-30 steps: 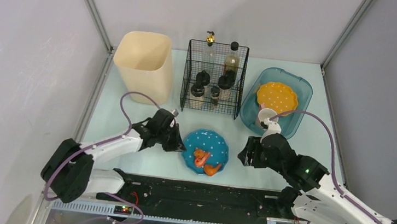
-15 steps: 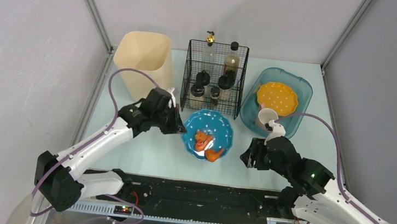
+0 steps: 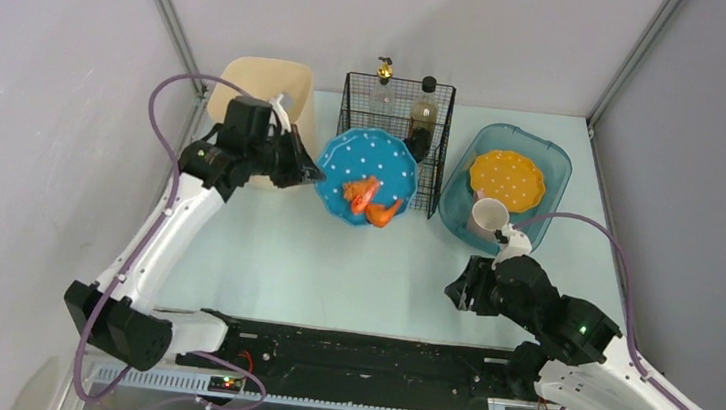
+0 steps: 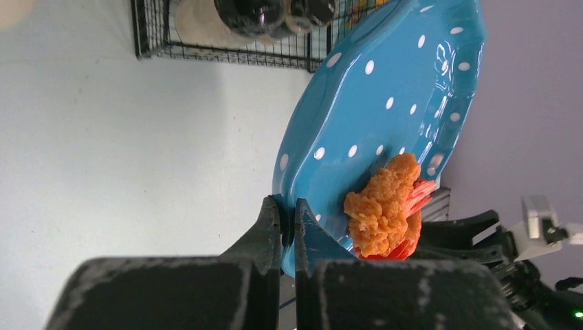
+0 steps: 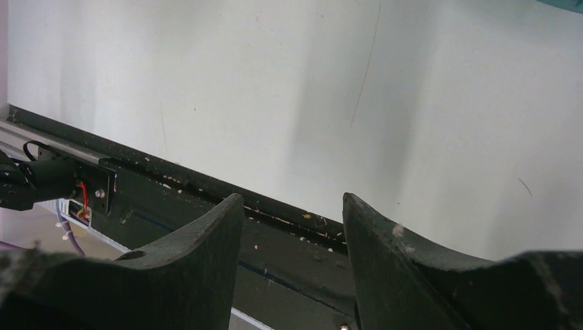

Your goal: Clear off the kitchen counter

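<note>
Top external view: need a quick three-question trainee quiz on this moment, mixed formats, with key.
1. True or false: the left tool is shut on the rim of the blue plate.
2. What lies in the teal tub? A) a yellow plate and a white cup; B) two bottles; C) a fork and a sponge.
3. Fill in: the right tool is ____ and holds nothing.

Key: 1 true; 2 A; 3 open.
</note>
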Action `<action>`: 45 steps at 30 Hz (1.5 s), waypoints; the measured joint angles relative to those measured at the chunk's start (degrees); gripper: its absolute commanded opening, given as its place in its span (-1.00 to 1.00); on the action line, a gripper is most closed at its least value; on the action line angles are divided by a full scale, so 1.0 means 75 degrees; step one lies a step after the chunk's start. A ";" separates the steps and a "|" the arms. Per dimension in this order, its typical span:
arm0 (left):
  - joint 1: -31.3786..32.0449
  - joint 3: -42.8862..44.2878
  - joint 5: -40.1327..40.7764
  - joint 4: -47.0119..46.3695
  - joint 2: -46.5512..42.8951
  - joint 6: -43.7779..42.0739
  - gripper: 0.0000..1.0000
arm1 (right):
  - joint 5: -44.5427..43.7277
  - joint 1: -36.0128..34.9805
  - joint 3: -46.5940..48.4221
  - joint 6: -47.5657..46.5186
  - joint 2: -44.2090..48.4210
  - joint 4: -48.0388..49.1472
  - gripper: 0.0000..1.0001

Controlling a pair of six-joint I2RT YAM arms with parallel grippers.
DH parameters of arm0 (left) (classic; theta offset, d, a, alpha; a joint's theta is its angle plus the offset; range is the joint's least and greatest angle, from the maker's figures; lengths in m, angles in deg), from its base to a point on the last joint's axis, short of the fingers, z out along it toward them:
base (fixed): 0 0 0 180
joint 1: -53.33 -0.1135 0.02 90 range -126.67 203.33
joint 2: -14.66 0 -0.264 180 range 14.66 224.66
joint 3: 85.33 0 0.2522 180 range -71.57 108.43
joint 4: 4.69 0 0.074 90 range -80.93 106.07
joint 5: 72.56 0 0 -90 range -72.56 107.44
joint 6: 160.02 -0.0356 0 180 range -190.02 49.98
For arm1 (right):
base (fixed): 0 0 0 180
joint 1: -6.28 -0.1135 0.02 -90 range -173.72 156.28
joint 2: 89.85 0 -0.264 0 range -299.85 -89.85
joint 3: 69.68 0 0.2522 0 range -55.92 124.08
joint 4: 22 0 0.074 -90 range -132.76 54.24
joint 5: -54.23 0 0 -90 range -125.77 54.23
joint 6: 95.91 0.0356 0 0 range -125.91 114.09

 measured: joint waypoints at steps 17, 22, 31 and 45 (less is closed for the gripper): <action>-0.2419 0.4013 -0.0968 0.0705 0.2407 0.0032 -1.00 | -0.0117 -0.0009 0.0000 0.0137 -0.0087 -0.0154 0.18; -0.3322 0.4695 -0.1183 0.0766 0.3028 0.0277 -1.00 | -0.0122 -0.0017 0.0000 0.0143 -0.0085 -0.0219 0.17; -0.4561 0.5587 -0.1014 0.0813 0.3529 0.0766 -1.00 | -0.0175 -0.0023 0.0000 0.0227 -0.0006 -0.0271 0.18; -0.5286 0.5677 0.0160 0.1032 0.3529 0.0615 -1.00 | -0.0201 -0.0026 0.0000 0.0425 0.0268 -0.0568 0.18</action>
